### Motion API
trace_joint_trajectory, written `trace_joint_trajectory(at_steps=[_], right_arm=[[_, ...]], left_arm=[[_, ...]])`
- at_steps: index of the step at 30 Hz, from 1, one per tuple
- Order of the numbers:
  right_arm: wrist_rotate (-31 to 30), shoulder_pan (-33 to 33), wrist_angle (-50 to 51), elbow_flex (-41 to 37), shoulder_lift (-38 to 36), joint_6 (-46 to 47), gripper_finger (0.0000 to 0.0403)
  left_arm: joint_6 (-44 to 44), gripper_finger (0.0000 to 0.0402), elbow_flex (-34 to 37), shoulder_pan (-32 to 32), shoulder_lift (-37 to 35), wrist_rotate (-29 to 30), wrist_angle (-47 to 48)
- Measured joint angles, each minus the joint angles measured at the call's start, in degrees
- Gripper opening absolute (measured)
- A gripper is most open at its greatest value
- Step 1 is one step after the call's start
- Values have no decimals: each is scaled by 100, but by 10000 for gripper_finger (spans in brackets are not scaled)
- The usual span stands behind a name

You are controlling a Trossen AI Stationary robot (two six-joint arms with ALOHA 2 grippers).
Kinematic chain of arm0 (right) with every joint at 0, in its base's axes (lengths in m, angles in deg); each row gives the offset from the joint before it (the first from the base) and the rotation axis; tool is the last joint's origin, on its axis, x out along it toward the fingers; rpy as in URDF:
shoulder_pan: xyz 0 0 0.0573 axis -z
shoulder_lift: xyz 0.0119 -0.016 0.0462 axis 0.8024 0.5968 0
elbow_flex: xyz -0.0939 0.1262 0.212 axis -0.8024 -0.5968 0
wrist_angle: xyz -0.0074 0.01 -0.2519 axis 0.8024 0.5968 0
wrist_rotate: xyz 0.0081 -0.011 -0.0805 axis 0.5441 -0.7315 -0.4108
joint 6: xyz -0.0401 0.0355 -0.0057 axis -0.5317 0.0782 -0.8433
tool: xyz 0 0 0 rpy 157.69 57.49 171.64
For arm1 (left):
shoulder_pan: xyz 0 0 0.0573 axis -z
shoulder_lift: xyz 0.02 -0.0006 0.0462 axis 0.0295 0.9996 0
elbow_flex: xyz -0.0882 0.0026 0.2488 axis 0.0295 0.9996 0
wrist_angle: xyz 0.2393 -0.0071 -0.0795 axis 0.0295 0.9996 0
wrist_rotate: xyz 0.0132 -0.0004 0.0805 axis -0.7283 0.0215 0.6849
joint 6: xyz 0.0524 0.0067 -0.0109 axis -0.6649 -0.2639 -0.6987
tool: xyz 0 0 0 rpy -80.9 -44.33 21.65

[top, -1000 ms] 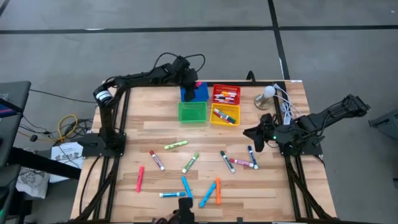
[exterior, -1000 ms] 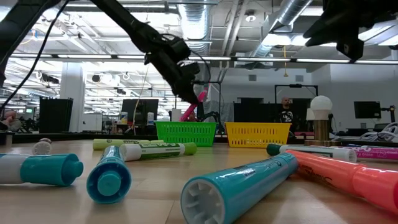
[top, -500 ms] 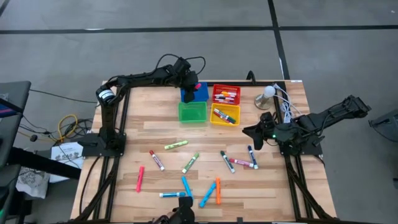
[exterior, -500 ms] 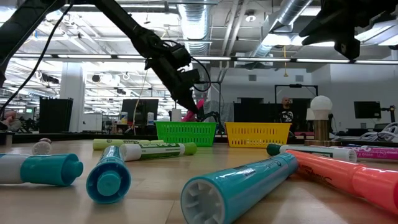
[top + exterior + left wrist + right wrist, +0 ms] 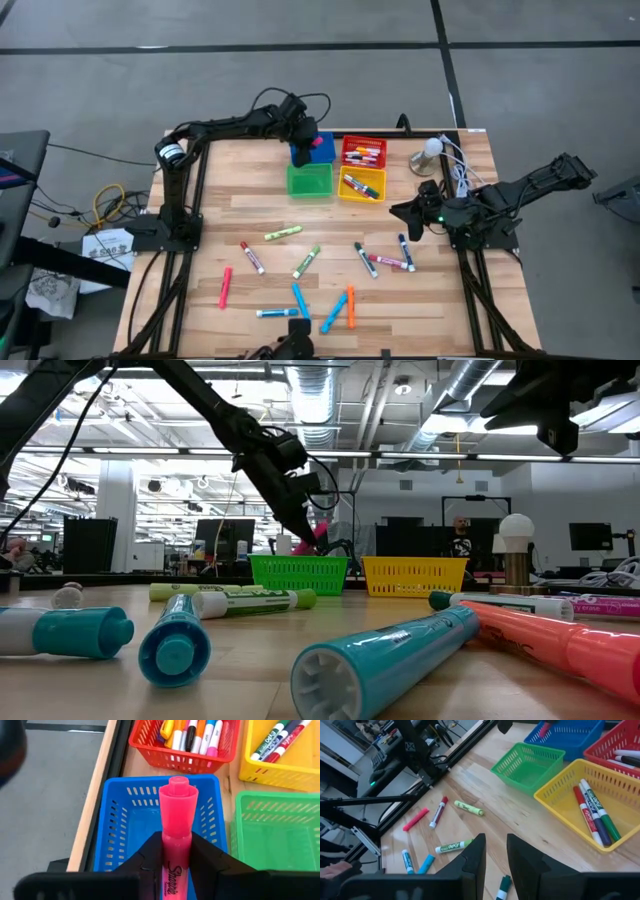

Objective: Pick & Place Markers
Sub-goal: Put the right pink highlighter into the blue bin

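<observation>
Left gripper (image 5: 176,857) clamped on pink marker (image 5: 177,820), long axis pointing down into blue bin (image 5: 118,820) directly beneath, far edge of table.

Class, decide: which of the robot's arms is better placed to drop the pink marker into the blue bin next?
The left. Its gripper is shut on the pink marker, directly above the blue bin. The right gripper holds nothing and waits near the table's right edge.
</observation>
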Motion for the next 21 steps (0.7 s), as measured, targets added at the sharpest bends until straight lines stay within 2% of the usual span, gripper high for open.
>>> trace_joint_trajectory(at_steps=[4, 21], right_arm=[[0, 0, -25, 0, 0, 0, 67], [0, -2, -65, 2, 0, 42, 67]], left_arm=[[9, 68, 4, 27, 134, -166, 25], [3, 69, 7, 45, 431, -211, 180]])
